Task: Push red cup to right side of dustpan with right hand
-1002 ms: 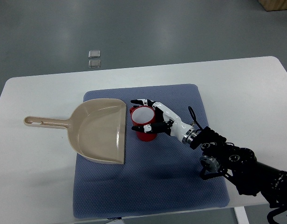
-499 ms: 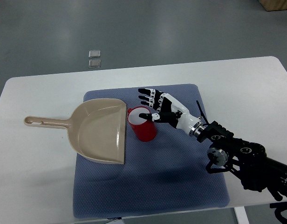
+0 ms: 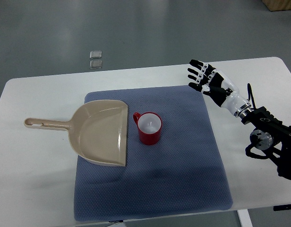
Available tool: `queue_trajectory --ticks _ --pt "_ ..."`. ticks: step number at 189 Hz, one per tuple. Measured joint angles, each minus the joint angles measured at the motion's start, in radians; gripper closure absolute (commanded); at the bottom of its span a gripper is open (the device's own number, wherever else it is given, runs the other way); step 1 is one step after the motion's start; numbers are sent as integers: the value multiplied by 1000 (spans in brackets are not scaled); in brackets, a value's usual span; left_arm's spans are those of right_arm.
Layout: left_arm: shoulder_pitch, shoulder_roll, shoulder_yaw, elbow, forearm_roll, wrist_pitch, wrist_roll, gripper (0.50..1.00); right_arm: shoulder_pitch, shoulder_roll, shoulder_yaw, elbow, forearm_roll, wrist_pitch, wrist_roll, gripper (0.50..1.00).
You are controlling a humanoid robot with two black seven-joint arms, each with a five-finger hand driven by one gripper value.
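Red cup [image 3: 149, 128] stands upright on the blue mat [image 3: 183, 179], just beside the dustpan [image 3: 100, 134] at its right edge. Right hand [image 3: 208, 84] hovers past the mat's far right corner, forearm angled in from the right, fingers spread, holding nothing.

right arm [image 3: 273, 146]: cut off by right edge | mat [image 3: 150, 189] front edge: fully visible

Cup [image 3: 149, 128] just right of dustpan [image 3: 99, 133], on mat [image 3: 183, 161]
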State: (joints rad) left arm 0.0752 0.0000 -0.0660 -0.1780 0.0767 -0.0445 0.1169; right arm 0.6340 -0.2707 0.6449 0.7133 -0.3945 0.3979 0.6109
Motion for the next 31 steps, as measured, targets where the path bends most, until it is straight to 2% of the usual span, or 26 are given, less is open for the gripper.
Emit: queue_trajectory --ticks 31 --pt "0 0 0 0 0 0 0 500 -2 5 46 0 49 3 0 566"
